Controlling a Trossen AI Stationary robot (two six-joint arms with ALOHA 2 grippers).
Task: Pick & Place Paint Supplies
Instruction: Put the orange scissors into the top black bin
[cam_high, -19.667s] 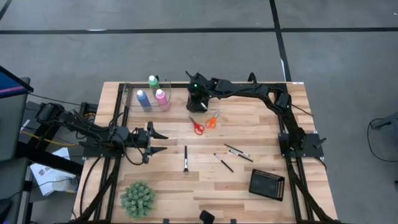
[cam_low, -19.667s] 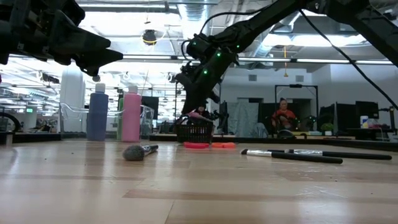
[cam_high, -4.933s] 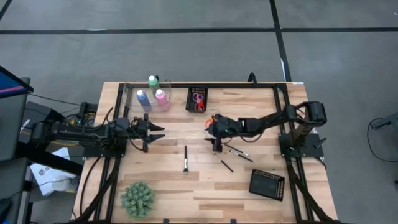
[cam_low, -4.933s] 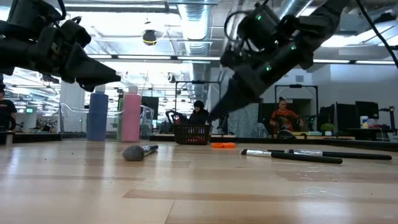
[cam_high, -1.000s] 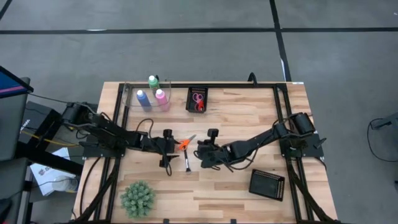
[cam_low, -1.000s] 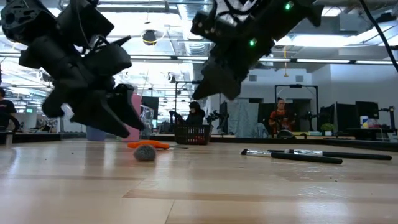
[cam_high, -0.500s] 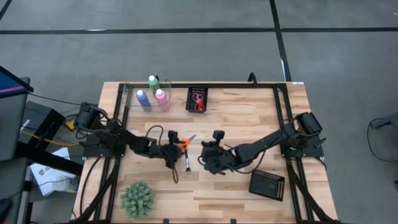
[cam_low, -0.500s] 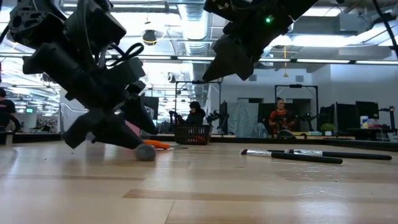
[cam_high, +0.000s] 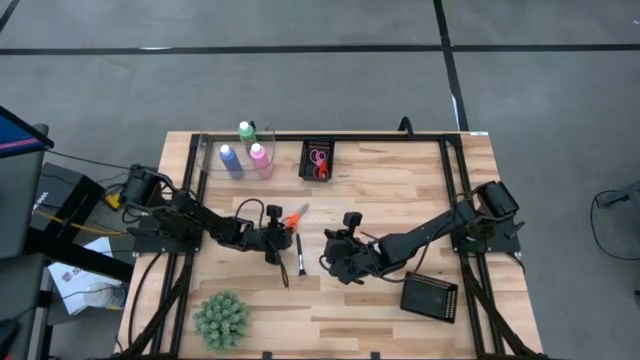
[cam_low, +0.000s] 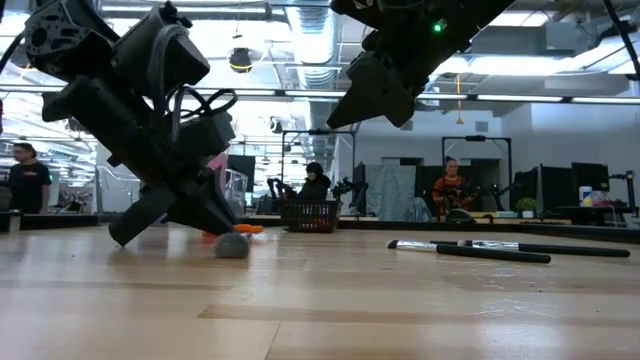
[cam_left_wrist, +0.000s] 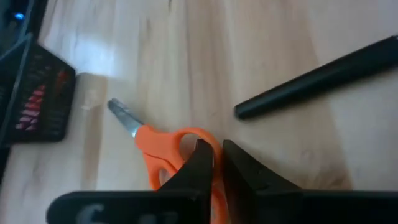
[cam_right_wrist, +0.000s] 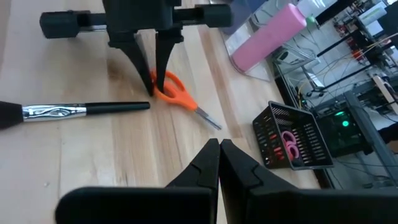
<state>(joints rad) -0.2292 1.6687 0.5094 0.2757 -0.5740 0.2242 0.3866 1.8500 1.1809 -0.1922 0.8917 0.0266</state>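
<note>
The orange scissors (cam_high: 293, 216) lie flat on the wooden desk (cam_high: 400, 190), and I use them as the landmark. The left gripper (cam_high: 283, 232) is down at their handle; in the left wrist view its fingers (cam_left_wrist: 200, 163) are pinching one handle ring of the scissors (cam_left_wrist: 163, 151), with the blade tip pointing away toward the black mesh tray (cam_high: 319, 160) at the far edge of the desk. This tray holds pink and red scissors (cam_high: 319, 163). Just beside the orange scissors, on the near side, lies a dark-handled brush (cam_high: 299, 252) with its bristles toward the near edge. The right gripper (cam_high: 331, 252) hangs above the desk to the right of the scissors, a little past the brush, with its fingers (cam_right_wrist: 211, 163) pressed together and holding nothing. Behind the scissors and to their left, the blue bottle (cam_high: 230, 159), pink bottle (cam_high: 259, 157) and green bottle (cam_high: 246, 131) stand upright together. The spiky green plant (cam_high: 221, 319) is well apart, near the front edge.
</note>
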